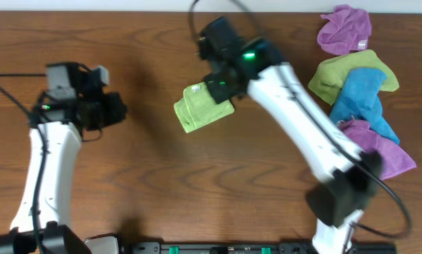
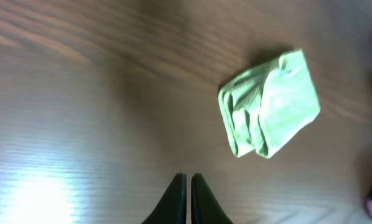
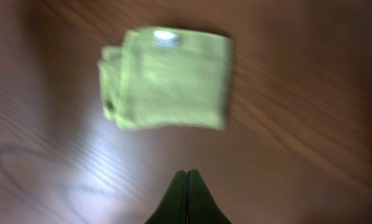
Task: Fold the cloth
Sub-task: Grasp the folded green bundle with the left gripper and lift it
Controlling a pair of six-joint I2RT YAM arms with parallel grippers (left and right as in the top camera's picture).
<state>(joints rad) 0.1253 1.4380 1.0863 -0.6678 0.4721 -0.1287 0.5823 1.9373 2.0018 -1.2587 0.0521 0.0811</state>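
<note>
The lime-green cloth lies folded into a small rectangle on the wooden table, near the middle. It shows in the left wrist view and, blurred, in the right wrist view. My right gripper is shut and empty, held above the table just off the cloth; in the overhead view its head hangs over the cloth's far right corner. My left gripper is shut and empty, well left of the cloth, at the overhead view's left.
A pile of rags sits at the right: a purple one at the back, an olive-green one, a blue one and another purple one. The right arm stretches diagonally across the table.
</note>
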